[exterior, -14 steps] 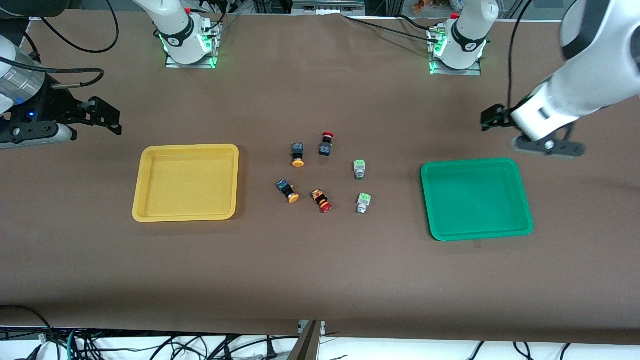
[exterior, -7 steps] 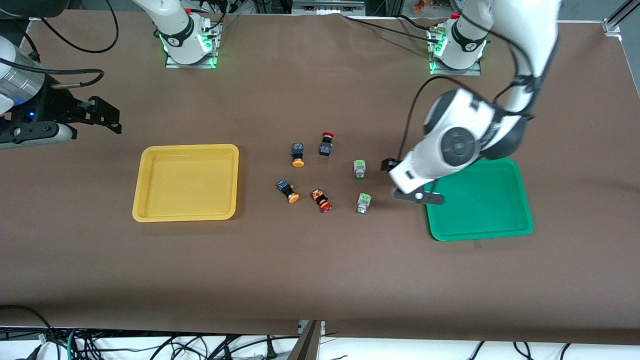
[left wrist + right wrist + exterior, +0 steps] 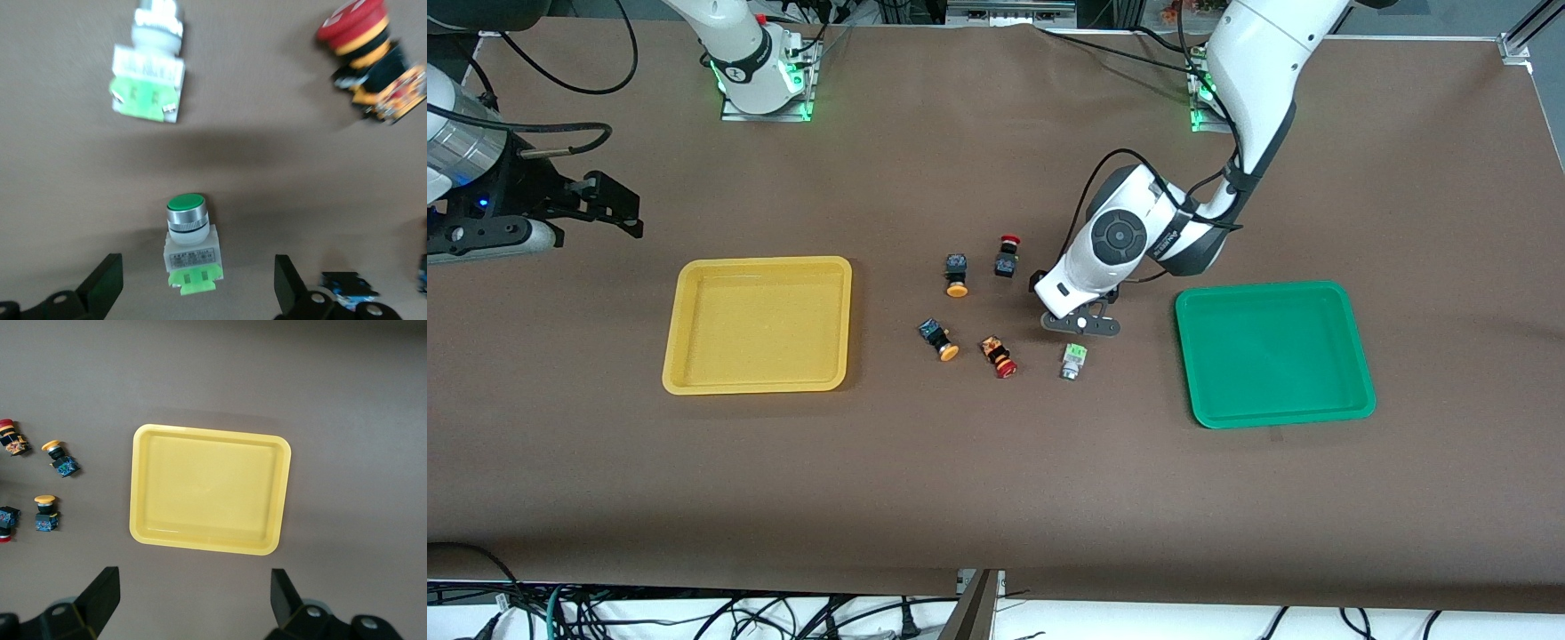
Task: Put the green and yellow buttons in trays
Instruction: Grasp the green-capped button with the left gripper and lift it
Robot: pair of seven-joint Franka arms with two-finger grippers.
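So here's where I'm at. My left gripper (image 3: 1079,322) hangs over the middle of the front view, fingers (image 3: 103,283) spread wide. 1 green button (image 3: 192,243) lies on the table between them, cap pointing away from my wrist, and I'm not touching it. The 2nd green button (image 3: 1073,360) lies just below in the frame, nearer the camera, on its side.

The 2 yellow buttons (image 3: 956,274) (image 3: 938,339) sit mid-frame toward the right arm's end, with 2 red buttons (image 3: 1008,256) (image 3: 998,356) mixed in beside them. All of them lie on the brown table (image 3: 996,480) between the trays.

The yellow tray (image 3: 760,263) is toward the right arm's end and the green tray (image 3: 1272,289) toward the left arm's end, both with nothing in them.

My right gripper (image 3: 605,209) waits in the upper part of the frame over the table's right-arm end, also spread wide, holding nothing.
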